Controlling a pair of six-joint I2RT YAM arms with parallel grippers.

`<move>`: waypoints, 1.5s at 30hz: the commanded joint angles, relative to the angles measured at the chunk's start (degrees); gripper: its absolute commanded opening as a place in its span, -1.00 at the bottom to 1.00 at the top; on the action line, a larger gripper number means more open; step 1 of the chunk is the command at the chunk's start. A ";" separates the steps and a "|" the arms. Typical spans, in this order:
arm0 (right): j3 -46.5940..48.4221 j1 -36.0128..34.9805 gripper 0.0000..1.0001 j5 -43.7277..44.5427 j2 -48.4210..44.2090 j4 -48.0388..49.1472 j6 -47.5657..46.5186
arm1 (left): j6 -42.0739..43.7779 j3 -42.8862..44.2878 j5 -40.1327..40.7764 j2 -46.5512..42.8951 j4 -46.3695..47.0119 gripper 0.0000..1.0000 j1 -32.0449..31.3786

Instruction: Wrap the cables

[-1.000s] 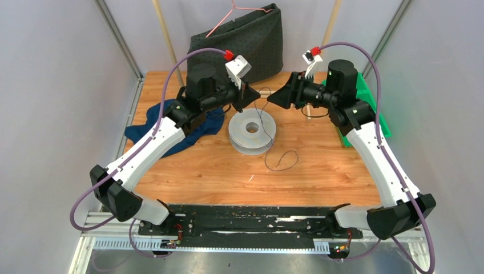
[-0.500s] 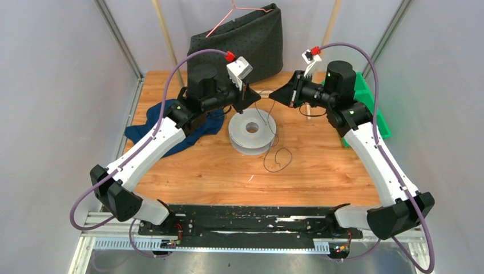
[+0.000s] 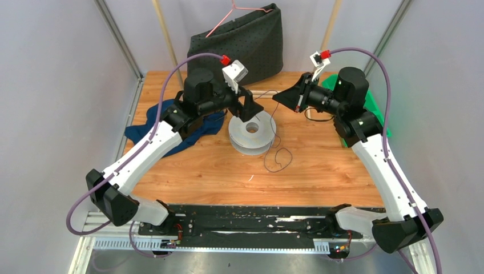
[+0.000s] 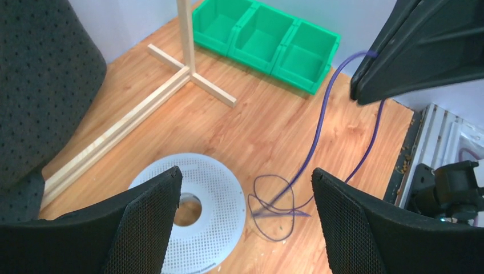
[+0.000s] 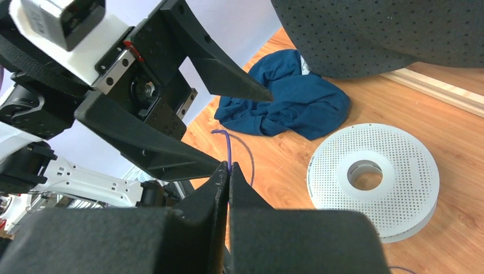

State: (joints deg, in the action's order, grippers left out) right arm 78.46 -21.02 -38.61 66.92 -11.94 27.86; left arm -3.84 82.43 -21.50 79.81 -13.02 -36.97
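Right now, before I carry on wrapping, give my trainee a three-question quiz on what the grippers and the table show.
1. True or false: the left gripper stands open, holding nothing.
2. In the top view, what lies to the left of the spool? A. blue cloth B. green bins C. pink hanger
3. Fill in: the right gripper is shut on the ____.
Key: 1 true; 2 A; 3 cable.

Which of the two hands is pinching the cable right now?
The right hand, shut on the thin cable; the left hand stands wide open, holding nothing.
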 commanded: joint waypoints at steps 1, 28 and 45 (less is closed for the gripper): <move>0.71 -0.41 -0.98 -1.27 -1.44 2.02 -0.48 | -2.42 -3.97 -1.64 -3.69 2.42 0.73 1.92; -4.21 3.70 -0.90 -4.07 -3.64 3.79 4.28 | -10.30 -9.56 -6.08 -3.57 12.38 -1.00 2.96; 11.27 -3.32 0.50 -3.50 3.46 -15.70 -21.82 | 7.47 2.52 -11.08 -1.50 -10.49 -1.00 2.96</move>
State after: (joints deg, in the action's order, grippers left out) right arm 86.80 -21.45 -44.27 67.57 -27.07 12.45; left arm -0.19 83.05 -29.82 76.97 -18.09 -34.20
